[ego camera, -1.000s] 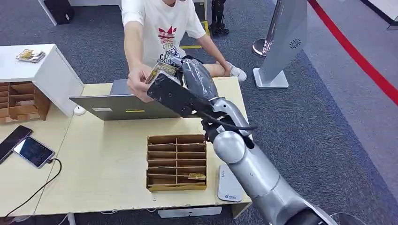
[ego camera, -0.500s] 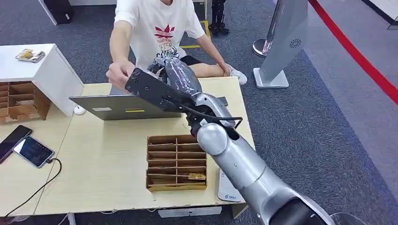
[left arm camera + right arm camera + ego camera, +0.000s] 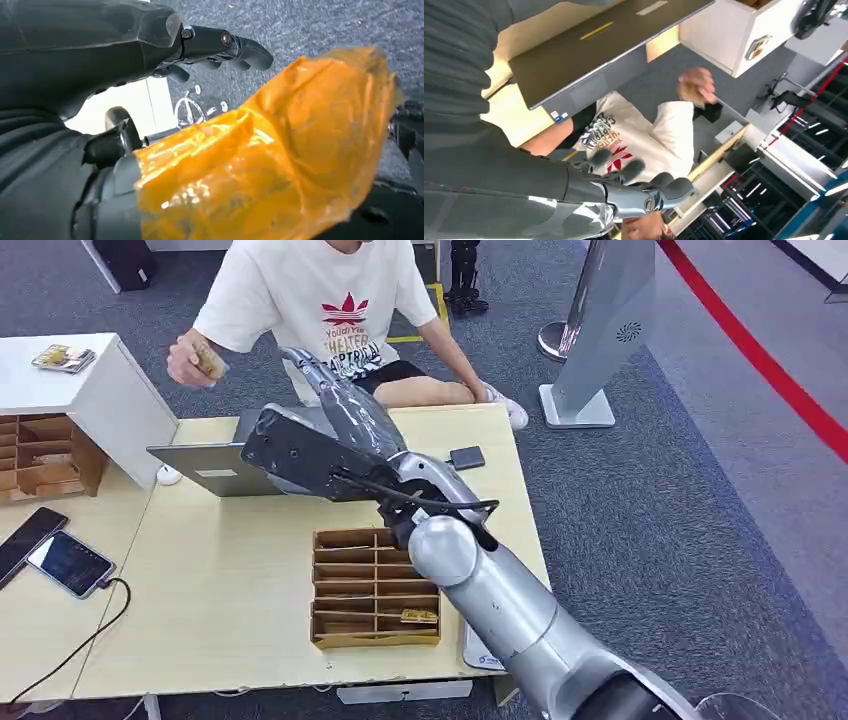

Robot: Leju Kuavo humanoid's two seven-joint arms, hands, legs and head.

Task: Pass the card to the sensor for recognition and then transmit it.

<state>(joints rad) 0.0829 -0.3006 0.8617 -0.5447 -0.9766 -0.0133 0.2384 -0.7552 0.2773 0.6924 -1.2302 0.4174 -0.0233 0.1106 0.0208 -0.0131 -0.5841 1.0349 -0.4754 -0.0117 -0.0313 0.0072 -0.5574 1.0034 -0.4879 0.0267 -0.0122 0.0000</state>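
The card (image 3: pixel 208 362) is pinched in the raised hand of a person in a white T-shirt (image 3: pixel 330 290) seated behind the table; the right wrist view has that card (image 3: pixel 691 90) too. My right hand (image 3: pixel 345 418) hangs above the laptop's (image 3: pixel 230 468) back edge, fingers (image 3: pixel 659 192) stretched out with nothing in them. A white sensor pad (image 3: pixel 478 652) lies at the table's near edge, mostly hidden by my forearm. My left hand (image 3: pixel 100 50) has its dark fingers extended, holds nothing, and its thumb (image 3: pixel 260 160) is wrapped in orange tape.
A cardboard slot organizer (image 3: pixel 376 586) with one card (image 3: pixel 418 616) sits mid-table. A small dark device (image 3: pixel 467 457) lies at the back right. Two phones (image 3: pixel 70 562) lie at the left, beside a white cabinet (image 3: pixel 100 400) with cards on top. A grey kiosk stand (image 3: pixel 600 330) is on the carpet.
The person took the card from my right hand and drew it away up and to the left. My right arm swung left, its hand now empty.
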